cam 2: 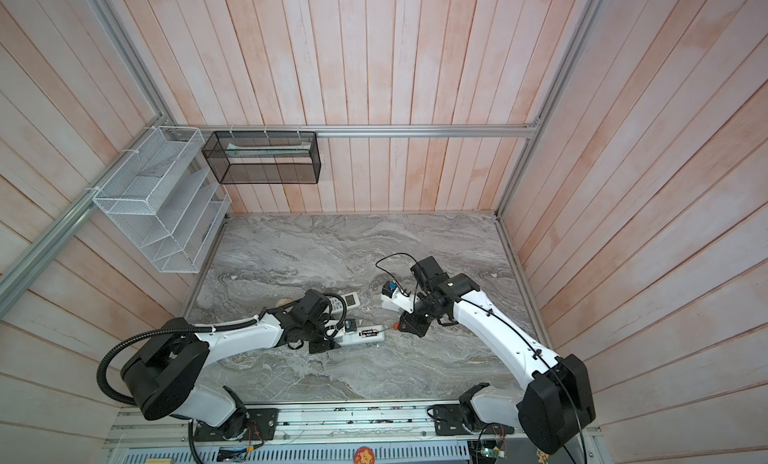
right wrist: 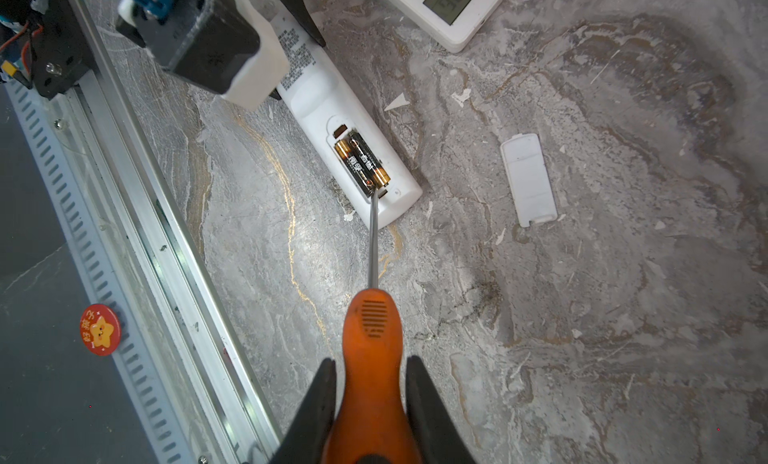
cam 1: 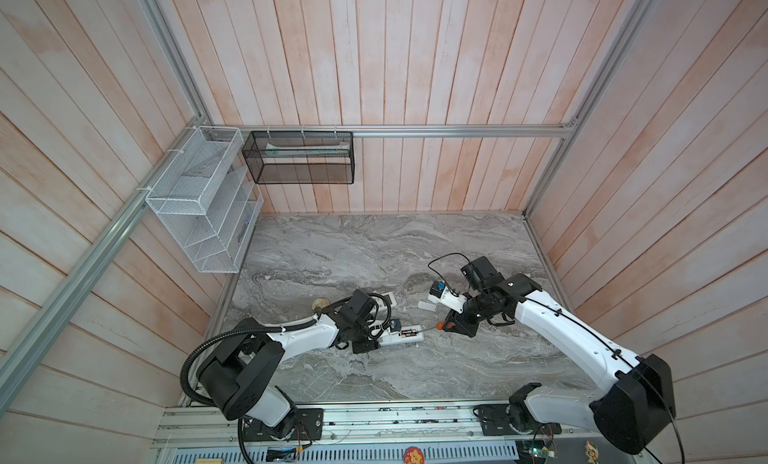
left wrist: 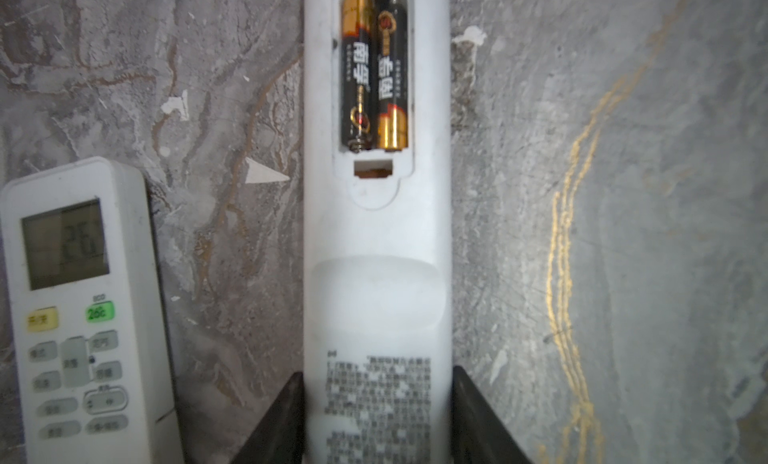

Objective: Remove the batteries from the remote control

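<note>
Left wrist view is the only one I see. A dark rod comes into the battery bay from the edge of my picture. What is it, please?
Observer: It is the shaft of an orange-handled screwdriver.
Operator: Who holds it?
Observer: The right claw, shut on the handle.
Operator: Is anything loose nearby?
Observer: A white cover lies on the table, apart from the remote.

batteries (right wrist: pixel 360 163) in remote (right wrist: pixel 309 104) bay | second remote (cam 1: pixel 385 300) behind it | cover (right wrist: pixel 528 179) behind-right | screwdriver (right wrist: pixel 374 329) tip at bay
</note>
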`<state>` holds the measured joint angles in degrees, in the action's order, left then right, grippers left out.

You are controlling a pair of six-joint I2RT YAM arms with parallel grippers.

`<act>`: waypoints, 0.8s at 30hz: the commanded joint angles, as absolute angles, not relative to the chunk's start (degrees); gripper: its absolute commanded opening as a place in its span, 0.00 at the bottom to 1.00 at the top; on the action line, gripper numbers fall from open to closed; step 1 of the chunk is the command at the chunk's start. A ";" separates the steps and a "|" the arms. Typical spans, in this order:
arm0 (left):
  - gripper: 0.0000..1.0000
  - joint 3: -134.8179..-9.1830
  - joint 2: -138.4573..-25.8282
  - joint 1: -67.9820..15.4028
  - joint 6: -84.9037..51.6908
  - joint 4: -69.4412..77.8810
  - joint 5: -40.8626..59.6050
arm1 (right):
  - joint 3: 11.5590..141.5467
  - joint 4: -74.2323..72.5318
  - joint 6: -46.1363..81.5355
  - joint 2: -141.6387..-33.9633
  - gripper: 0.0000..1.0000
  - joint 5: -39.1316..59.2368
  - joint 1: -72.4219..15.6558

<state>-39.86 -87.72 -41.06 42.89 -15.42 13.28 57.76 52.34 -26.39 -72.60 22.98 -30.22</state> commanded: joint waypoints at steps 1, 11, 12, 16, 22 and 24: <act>0.24 -35.89 -91.10 -41.66 44.31 -20.57 9.92 | 57.91 50.47 -29.10 -72.14 0.00 33.51 -31.38; 0.24 -35.60 -90.72 -41.67 44.41 -20.39 9.97 | 58.57 50.62 -29.45 -70.48 0.00 35.48 -31.42; 0.24 -35.54 -90.71 -41.66 44.44 -20.35 9.95 | 58.17 49.87 -29.36 -69.84 0.00 36.00 -31.46; 0.24 -35.34 -90.40 -41.66 44.38 -20.30 10.09 | 55.94 47.69 -30.85 -67.25 0.00 37.10 -31.45; 0.24 -35.24 -90.28 -41.67 44.35 -20.24 10.08 | 56.09 50.89 -33.56 -67.72 0.00 34.01 -31.41; 0.24 -35.44 -90.43 -41.70 44.30 -20.32 10.06 | 57.02 51.94 -33.06 -68.39 0.00 32.08 -31.46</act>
